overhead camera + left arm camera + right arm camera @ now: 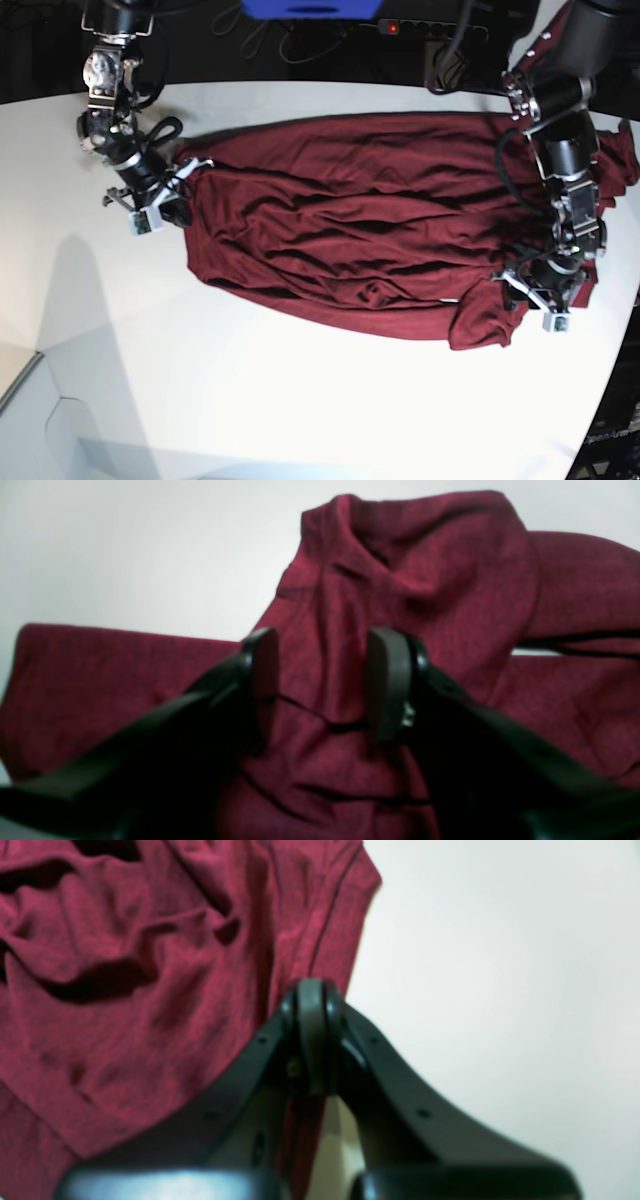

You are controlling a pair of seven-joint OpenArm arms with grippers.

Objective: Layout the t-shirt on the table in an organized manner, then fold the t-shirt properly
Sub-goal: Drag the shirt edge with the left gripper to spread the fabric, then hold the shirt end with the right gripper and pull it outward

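The dark maroon t-shirt (360, 230) lies spread and wrinkled across the white table (300, 400), lengthwise from left to right. My right gripper (180, 180) is at the shirt's left edge. In the right wrist view it (311, 990) is shut, with a strip of the shirt (125, 965) running between its fingers. My left gripper (510, 288) is low over the bunched right end. In the left wrist view it (322, 640) is open, its fingers astride a raised fold of the shirt (400, 570).
A power strip (430, 25) with cables and a blue object (310, 8) lie beyond the table's far edge. The table's curved edge (40, 360) runs at the lower left. Bare white table (500, 965) shows beside the shirt's edge.
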